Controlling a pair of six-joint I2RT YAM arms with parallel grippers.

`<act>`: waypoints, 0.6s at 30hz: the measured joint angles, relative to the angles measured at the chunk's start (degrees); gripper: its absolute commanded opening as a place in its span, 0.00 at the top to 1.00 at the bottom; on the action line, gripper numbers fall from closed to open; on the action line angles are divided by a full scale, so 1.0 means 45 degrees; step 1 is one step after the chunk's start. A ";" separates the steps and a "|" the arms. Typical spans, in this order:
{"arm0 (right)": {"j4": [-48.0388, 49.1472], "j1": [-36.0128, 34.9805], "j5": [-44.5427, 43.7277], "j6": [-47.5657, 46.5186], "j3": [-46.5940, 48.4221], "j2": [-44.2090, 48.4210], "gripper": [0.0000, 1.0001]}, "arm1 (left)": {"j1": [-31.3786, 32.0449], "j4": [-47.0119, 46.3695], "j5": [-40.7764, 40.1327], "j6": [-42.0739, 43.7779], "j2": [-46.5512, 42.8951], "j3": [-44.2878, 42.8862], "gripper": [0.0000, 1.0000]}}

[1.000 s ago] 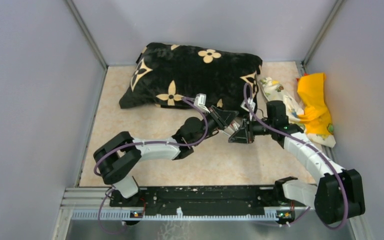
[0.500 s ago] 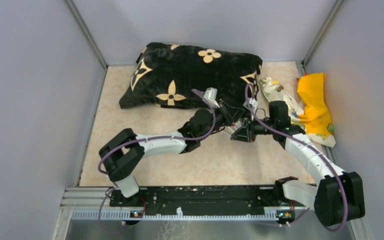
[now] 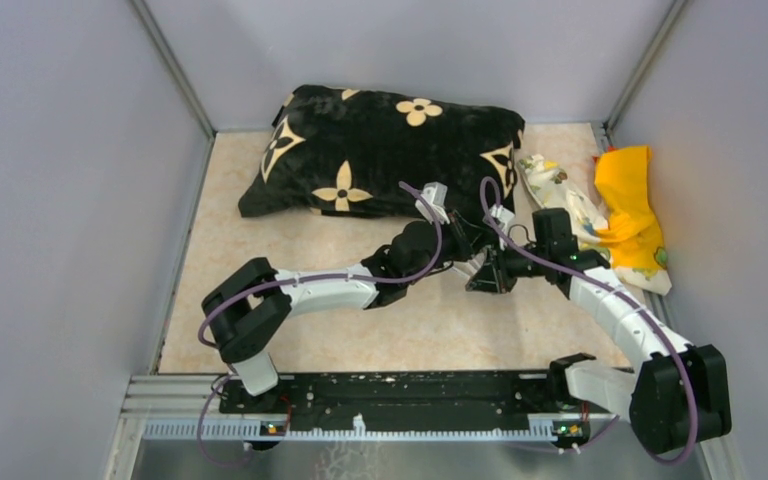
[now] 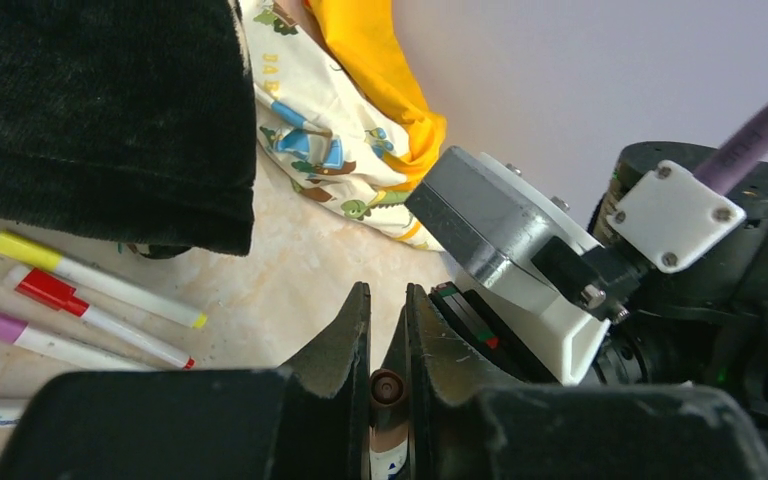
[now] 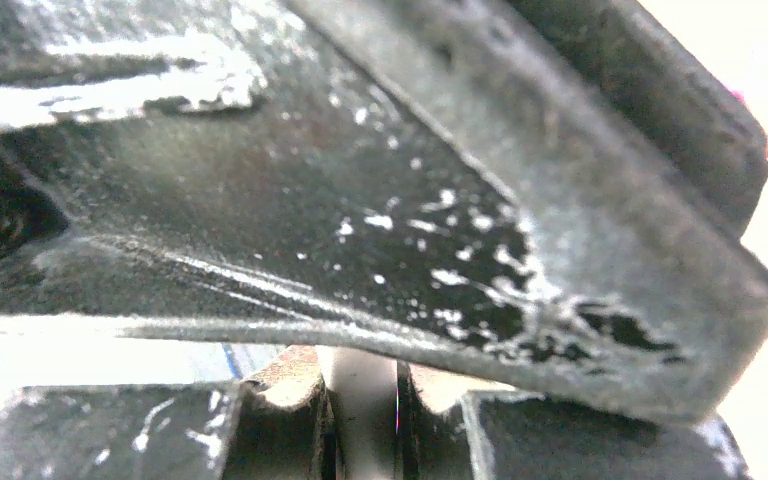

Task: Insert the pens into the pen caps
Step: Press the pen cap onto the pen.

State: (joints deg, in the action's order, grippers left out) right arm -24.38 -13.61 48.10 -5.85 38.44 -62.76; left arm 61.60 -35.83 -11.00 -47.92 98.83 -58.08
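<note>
Your left gripper [image 4: 388,305] was pinched narrow on a pen [image 4: 388,388], with only its brownish end showing between the jaws. Your right gripper [image 5: 360,412] was closed on a white shaft [image 5: 360,395]. The left gripper's dark body blocked most of that view, so you couldn't tell pen from cap. Loose pens [image 4: 90,312] lay near the cushion [image 4: 100,110], the pink one cut off.

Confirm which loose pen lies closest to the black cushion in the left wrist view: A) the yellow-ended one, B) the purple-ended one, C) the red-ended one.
A: the yellow-ended pen lies right beside the cushion, at its edge, with the red-ended pen and then the purple-ended pen farther from it.
</note>
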 measured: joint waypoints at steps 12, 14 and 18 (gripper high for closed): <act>0.1443 0.0097 0.2914 0.0520 -0.0029 -0.0019 1.00 | 0.0034 -0.1384 -0.0321 -0.0228 -0.1360 0.1370 1.00; 0.1617 0.0087 0.3109 0.0330 -0.0029 -0.0068 1.00 | 0.0034 -0.1525 -0.0413 -0.0350 -0.1501 0.1549 1.00; 0.1613 -0.0194 0.2939 -0.0291 -0.0029 -0.0238 1.00 | 0.0034 -0.1583 -0.0442 -0.0384 -0.1515 0.1632 0.95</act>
State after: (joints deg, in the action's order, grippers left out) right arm -17.12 -14.48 61.32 -7.16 38.30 -63.83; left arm 61.76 -42.96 -12.99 -49.65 92.01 -50.74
